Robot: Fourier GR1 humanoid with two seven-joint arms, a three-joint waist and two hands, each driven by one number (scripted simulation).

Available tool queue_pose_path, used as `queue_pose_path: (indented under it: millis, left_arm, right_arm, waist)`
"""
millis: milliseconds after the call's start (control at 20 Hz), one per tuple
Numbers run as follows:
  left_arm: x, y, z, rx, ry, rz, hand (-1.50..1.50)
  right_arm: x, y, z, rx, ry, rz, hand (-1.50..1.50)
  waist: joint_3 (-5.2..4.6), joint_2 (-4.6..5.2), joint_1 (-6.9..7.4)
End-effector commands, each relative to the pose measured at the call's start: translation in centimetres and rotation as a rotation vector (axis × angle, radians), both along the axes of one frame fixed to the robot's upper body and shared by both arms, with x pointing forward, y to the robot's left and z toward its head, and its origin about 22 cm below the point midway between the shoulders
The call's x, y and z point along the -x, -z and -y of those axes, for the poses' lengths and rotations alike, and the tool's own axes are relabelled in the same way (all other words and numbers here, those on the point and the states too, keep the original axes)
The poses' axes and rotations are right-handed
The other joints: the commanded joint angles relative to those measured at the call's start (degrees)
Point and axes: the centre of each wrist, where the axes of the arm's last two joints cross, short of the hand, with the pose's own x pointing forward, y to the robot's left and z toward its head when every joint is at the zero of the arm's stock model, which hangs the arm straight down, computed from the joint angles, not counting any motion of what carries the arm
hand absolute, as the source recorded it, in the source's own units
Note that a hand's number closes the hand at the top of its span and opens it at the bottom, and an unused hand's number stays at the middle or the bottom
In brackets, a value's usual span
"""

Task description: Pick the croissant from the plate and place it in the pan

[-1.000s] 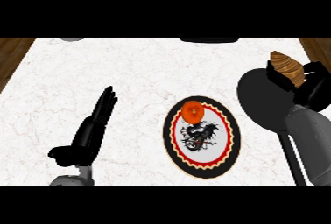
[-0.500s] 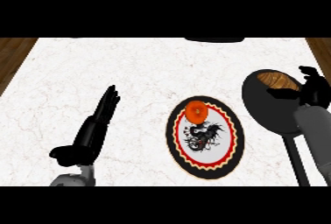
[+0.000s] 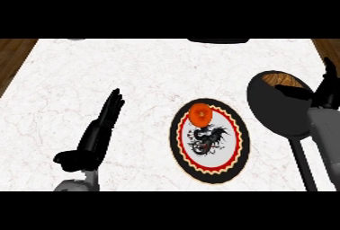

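Note:
The black pan (image 3: pixel 274 112) lies at the right, its handle (image 3: pixel 303 162) running toward the lower edge. A brown croissant (image 3: pixel 279 80) shows inside the pan at its far side. My right hand (image 3: pixel 323 91) hovers over the pan's right rim, open, its thumb stretched left and its fingers pointing up; it holds nothing. The round plate (image 3: pixel 232 144), with a black rim and a dark dragon figure, sits in the middle of the counter and bears an orange round object (image 3: pixel 199 115) near its top. My left hand (image 3: pixel 100 131) rests open at the left, fingers straight.
The white marble counter (image 3: pixel 133 67) has wooden floor beyond its left and right edges. A dark object and a grey one peek in at the far edge.
A second ago my right hand held the croissant above the pan. It let go; the croissant now lies in the pan and the hand has drawn back to the right. The left hand stayed still.

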Motion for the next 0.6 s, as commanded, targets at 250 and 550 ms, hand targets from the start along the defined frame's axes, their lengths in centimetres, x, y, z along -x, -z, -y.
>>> queue_pose_path:
  millis: [250, 550]
  left_arm:
    - [1.1, 1.4, -0.3, -0.003, -0.04, -0.031, 0.0]
    - [1.1, 1.1, -1.4, -0.002, -0.058, -0.015, 0.0]
  right_arm:
    - [3.2, 0.3, 5.2, -0.21, -0.018, 0.248, -1.5]
    - [7.0, 3.9, 5.4, -0.363, -0.206, 0.271, -1.5]
  waist:
    - [-0.22, -0.87, -2.02]
    - [-0.34, -1.34, -3.02]
